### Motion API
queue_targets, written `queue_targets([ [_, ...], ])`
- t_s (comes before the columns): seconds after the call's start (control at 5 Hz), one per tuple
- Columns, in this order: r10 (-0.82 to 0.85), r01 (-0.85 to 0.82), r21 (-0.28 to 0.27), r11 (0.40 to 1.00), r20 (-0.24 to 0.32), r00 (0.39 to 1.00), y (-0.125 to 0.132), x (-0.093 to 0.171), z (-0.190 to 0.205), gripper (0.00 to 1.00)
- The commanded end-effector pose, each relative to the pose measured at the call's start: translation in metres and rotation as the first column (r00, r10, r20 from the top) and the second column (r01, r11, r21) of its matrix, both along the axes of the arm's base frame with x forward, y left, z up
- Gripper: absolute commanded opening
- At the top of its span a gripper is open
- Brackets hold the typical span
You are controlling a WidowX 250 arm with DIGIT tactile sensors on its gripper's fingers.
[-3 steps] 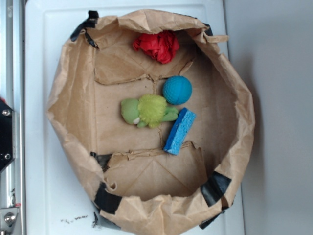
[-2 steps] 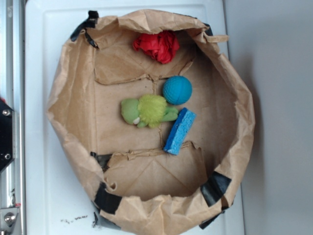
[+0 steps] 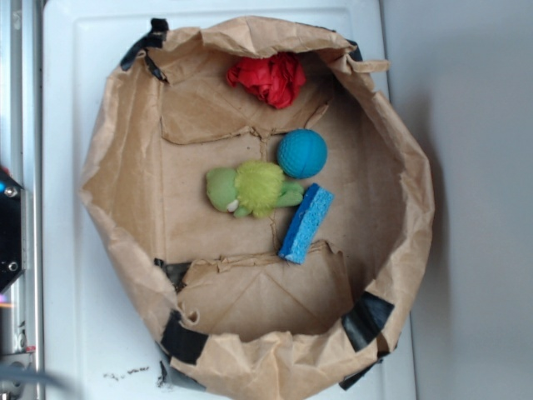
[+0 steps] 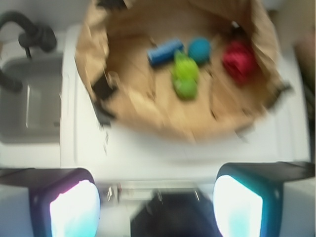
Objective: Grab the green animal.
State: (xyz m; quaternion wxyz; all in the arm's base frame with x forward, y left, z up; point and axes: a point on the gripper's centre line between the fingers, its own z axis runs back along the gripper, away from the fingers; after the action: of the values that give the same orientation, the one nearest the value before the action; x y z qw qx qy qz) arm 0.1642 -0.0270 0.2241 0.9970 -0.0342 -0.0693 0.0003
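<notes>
Green animal unobstructed (wrist view blurred); claw spread.

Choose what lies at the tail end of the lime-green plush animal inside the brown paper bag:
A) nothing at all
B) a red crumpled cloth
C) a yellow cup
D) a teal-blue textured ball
D: the teal-blue textured ball sits against the rear of the lime-green plush animal.

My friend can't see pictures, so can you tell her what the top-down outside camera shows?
A small green animal toy lies in the middle of a wide-open brown paper bag on a white table. A teal ball touches it, a blue sponge lies close by, and a crumpled red thing sits apart at the far side.
</notes>
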Motion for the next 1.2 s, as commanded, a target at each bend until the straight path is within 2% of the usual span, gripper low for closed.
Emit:
queue_targets([
  [0.0,-0.064,0.067,-0.019,0.998,0.123,0.990,0.006,0.054,0.001,1.00],
  [0.4,-0.064,0.067,-0.019,0.998,0.123,0.990,0.006,0.054,0.001,1.00],
  [0.6,-0.039,0.060,-0.101,0.993,0.204,0.978,0.032,0.068,-0.049,1.00],
  [0.8,-0.053,0.072,-0.072,0.995,0.234,0.971,0.054,0.069,-0.066,1.00],
  [1.0,-0.057,0.060,-0.007,0.998,0.205,0.977,0.063,0.067,-0.094,1.00],
])
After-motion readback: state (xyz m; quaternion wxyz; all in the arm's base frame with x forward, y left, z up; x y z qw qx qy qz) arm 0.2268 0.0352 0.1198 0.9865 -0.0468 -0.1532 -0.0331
